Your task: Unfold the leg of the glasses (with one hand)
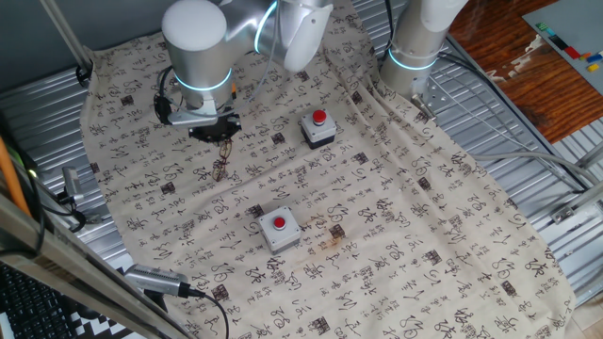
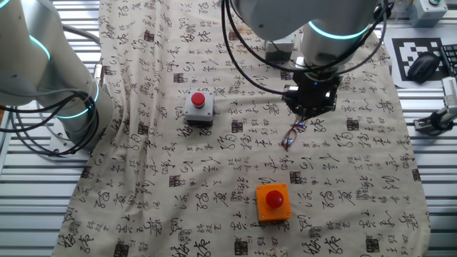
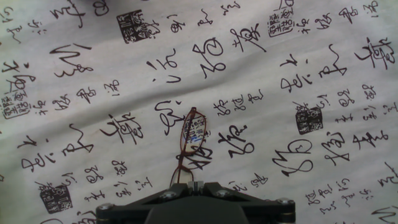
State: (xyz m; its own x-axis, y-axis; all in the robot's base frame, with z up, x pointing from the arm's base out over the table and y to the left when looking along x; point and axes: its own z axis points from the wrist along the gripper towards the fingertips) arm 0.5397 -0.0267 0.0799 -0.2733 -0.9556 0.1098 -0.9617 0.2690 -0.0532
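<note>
Above the table's printed cloth [image 1: 396, 235] we see the glasses [image 3: 189, 140] hanging from our closed claw [image 2: 311, 107], so the leg seems not yet unfolded.

The black two-finger gripper [image 2: 307, 113] holds the thin reddish-brown wire-framed glasses [image 2: 290, 135], which dangle above the character-printed cloth [image 2: 143, 178], right of a grey red-button box [image 2: 198, 107].
</note>
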